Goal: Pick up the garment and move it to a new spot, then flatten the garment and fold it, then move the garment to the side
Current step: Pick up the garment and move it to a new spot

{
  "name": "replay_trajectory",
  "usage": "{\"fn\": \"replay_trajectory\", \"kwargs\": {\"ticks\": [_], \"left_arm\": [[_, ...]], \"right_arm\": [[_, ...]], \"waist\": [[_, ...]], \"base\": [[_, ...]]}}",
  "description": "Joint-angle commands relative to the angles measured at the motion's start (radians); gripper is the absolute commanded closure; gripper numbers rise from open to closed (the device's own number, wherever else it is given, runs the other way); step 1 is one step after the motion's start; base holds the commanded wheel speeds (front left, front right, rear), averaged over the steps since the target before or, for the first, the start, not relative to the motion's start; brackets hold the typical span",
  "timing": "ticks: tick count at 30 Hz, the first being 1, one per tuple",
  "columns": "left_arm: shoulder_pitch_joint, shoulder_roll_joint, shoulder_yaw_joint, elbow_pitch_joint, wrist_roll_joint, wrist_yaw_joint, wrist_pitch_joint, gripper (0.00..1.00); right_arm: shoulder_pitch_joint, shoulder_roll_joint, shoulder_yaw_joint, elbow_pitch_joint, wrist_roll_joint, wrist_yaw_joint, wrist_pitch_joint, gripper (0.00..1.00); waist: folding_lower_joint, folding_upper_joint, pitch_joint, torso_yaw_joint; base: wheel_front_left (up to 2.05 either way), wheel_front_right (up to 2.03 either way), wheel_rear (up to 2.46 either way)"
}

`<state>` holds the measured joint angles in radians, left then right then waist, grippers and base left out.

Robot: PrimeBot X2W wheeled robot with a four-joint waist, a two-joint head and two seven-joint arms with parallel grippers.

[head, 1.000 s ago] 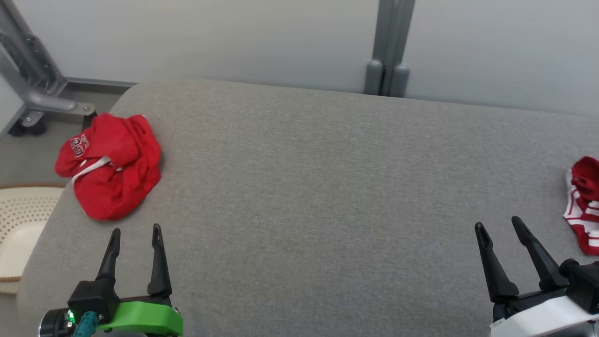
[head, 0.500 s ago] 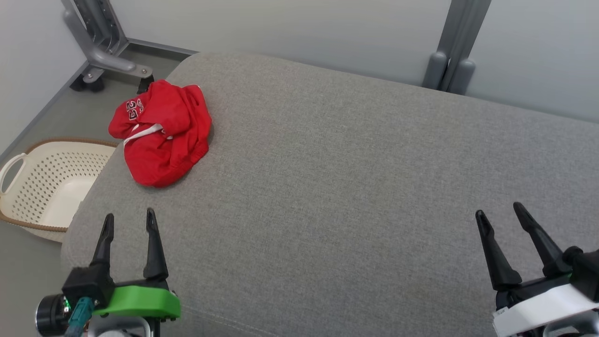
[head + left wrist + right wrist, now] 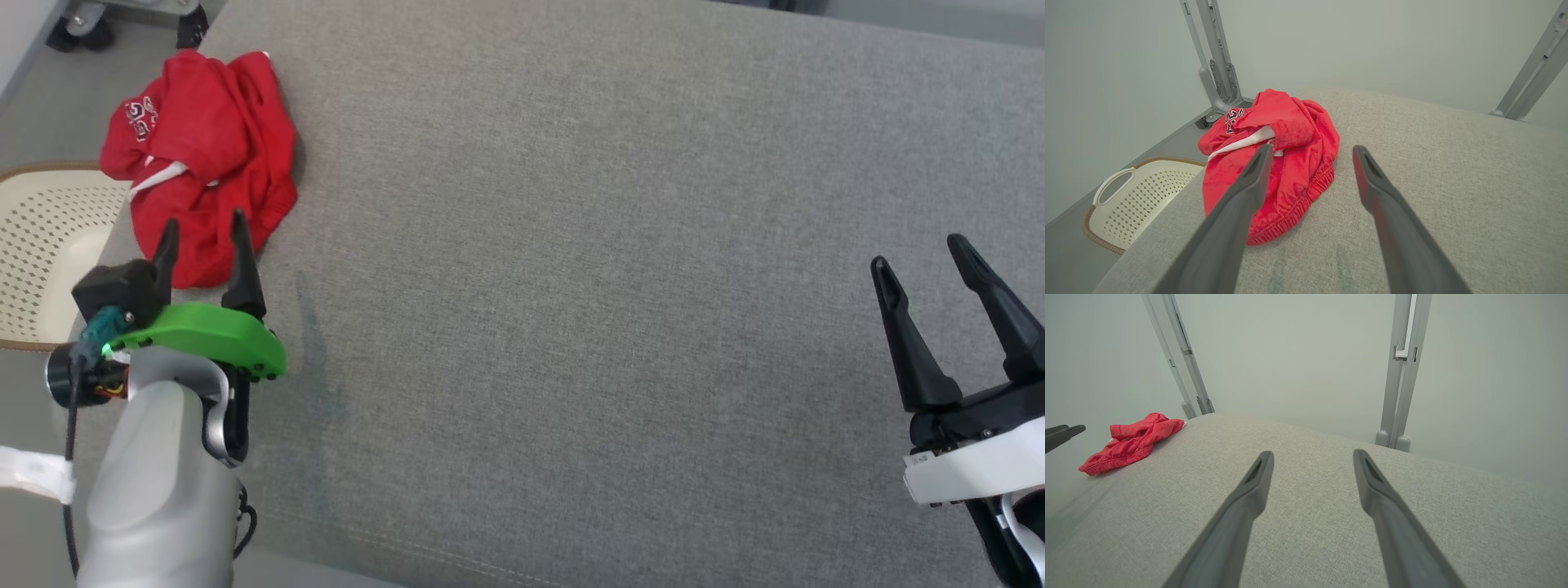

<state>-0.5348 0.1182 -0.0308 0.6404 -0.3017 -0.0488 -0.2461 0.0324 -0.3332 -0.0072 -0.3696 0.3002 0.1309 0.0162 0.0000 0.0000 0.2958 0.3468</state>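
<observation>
The garment [image 3: 200,155] is a crumpled red piece with a white band and a printed number, lying at the far left corner of the grey cushioned surface [image 3: 571,286]. It also lies ahead in the left wrist view [image 3: 1274,163] and far off to the left in the right wrist view [image 3: 1131,443]. My left gripper [image 3: 202,230] is open, its fingertips over the garment's near edge with nothing between them. Well away at the right, my right gripper [image 3: 916,251] hangs open above bare fabric.
A cream perforated laundry basket [image 3: 37,245] stands on the floor just left of the surface, also seen in the left wrist view [image 3: 1139,196]. Grey metal frame posts [image 3: 1398,375] rise behind the surface against a pale wall.
The head camera has tilted down and shifted. My left arm has reached forward, so its open fingers now overlap the garment's near edge instead of standing short of it. The right gripper has moved forward slightly.
</observation>
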Motion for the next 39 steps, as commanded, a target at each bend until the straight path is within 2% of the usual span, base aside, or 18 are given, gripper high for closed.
{"fn": "replay_trajectory", "kwargs": {"ticks": [1, 7, 12, 13, 14, 15, 20, 24, 31, 33, 39], "left_arm": [[-0.063, 0.018, 0.010, 0.062, -0.011, -0.012, 0.006, 0.00], [-0.225, 0.074, 0.054, 0.325, -0.062, -0.031, 0.028, 0.00], [-0.287, 0.112, 0.081, 0.480, -0.102, -0.044, 0.045, 0.00], [-0.295, 0.117, 0.086, 0.502, -0.108, -0.046, 0.040, 0.06], [-0.297, 0.121, 0.090, 0.516, -0.112, -0.047, 0.033, 0.87], [-0.295, 0.125, 0.096, 0.531, -0.118, -0.049, 0.025, 1.00], [-0.269, 0.148, 0.116, 0.514, -0.128, -0.057, -0.014, 1.00], [-0.217, 0.168, 0.152, 0.377, -0.109, -0.041, -0.019, 1.00], [-0.017, 0.116, 0.214, 0.043, -0.030, 0.000, -0.019, 1.00], [0.055, 0.089, 0.212, -0.051, -0.007, 0.014, -0.019, 1.00], [0.245, 0.021, 0.168, -0.255, 0.035, 0.010, -0.015, 1.00]], "right_arm": [[-0.027, -0.013, -0.005, -0.008, 0.005, 0.000, -0.001, 0.00], [-0.067, -0.035, -0.012, -0.014, 0.017, 0.000, -0.009, 0.00], [-0.084, -0.044, -0.010, -0.003, 0.020, 0.000, -0.020, 0.00], [-0.085, -0.043, -0.011, 0.001, 0.019, 0.000, -0.023, 0.00], [-0.086, -0.041, -0.013, 0.003, 0.018, 0.000, -0.027, 0.00], [-0.088, -0.038, -0.013, 0.006, 0.017, 0.000, -0.032, 0.00], [-0.089, -0.025, -0.005, 0.023, 0.019, 0.000, -0.054, 0.00], [-0.078, -0.015, 0.008, 0.041, 0.018, 0.000, -0.068, 0.00], [-0.039, 0.005, 0.034, 0.079, 0.022, 0.000, -0.088, 0.00], [-0.027, 0.013, 0.041, 0.090, 0.021, 0.000, -0.091, 0.00], [0.019, 0.034, 0.061, 0.111, 0.027, 0.000, -0.094, 0.00]], "waist": [[0.0000, 0.0000, 0.152, -0.079], [0.0000, 0.0000, 0.230, -0.114], [0.0000, 0.0000, 0.249, -0.134], [0.0000, 0.0000, 0.248, -0.136], [0.0000, 0.0000, 0.246, -0.139], [0.0000, 0.0000, 0.242, -0.141], [0.0000, 0.0000, 0.199, -0.147], [0.0000, 0.0000, 0.143, -0.152], [0.0000, 0.0000, 0.011, -0.181], [0.0000, 0.0000, -0.027, -0.195], [0.0000, 0.0000, -0.118, -0.245]], "base": [[0.00, 0.00, 0.00], [0.00, 0.00, 0.00], [0.00, 0.00, 0.00], [0.00, 0.00, 0.00], [0.00, 0.00, 0.00], [0.00, 0.00, 0.00], [0.00, 0.00, 0.00], [0.00, 0.00, 0.00], [0.00, 0.00, 0.00], [0.00, 0.00, 0.00], [0.00, 0.00, 0.00]]}}
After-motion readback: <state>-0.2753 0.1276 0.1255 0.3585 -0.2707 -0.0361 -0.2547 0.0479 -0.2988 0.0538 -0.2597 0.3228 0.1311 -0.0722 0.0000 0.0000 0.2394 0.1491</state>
